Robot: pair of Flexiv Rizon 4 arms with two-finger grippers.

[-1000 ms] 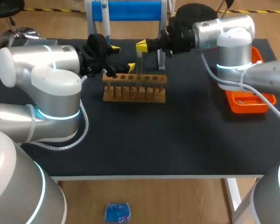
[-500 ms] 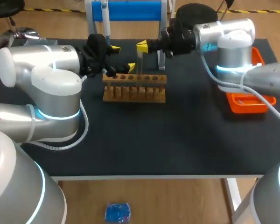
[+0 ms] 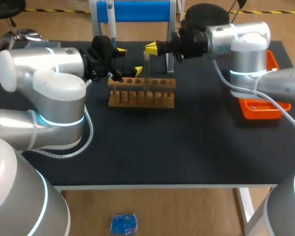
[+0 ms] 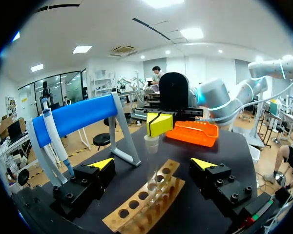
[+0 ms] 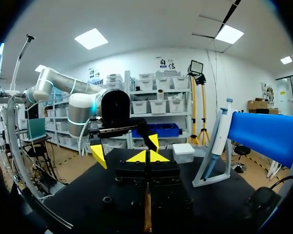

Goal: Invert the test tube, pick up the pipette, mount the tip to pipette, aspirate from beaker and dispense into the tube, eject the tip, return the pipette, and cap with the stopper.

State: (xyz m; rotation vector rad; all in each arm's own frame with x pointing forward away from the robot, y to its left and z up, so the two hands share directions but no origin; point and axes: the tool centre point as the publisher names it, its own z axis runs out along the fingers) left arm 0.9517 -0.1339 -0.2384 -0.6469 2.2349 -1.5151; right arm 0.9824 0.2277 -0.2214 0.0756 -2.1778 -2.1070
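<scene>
Over table (image 3: 187, 147), right gripper (image 3: 149, 49) is shut at top of test tube (image 3: 147, 71).

I see the clear test tube (image 3: 147, 69) (image 4: 152, 163) standing upright in a middle hole of the wooden rack (image 3: 141, 94) (image 4: 147, 201), stoppered end up, most of its length rising above the rack. The pale pipette (image 3: 110, 22) (image 4: 55, 142) (image 5: 218, 135) hangs tip-down at one end of the blue stand (image 3: 137, 11) (image 4: 73, 119), behind the rack at the bench's far edge.

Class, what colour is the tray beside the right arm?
The tray is orange, clearest in the head view.
</scene>
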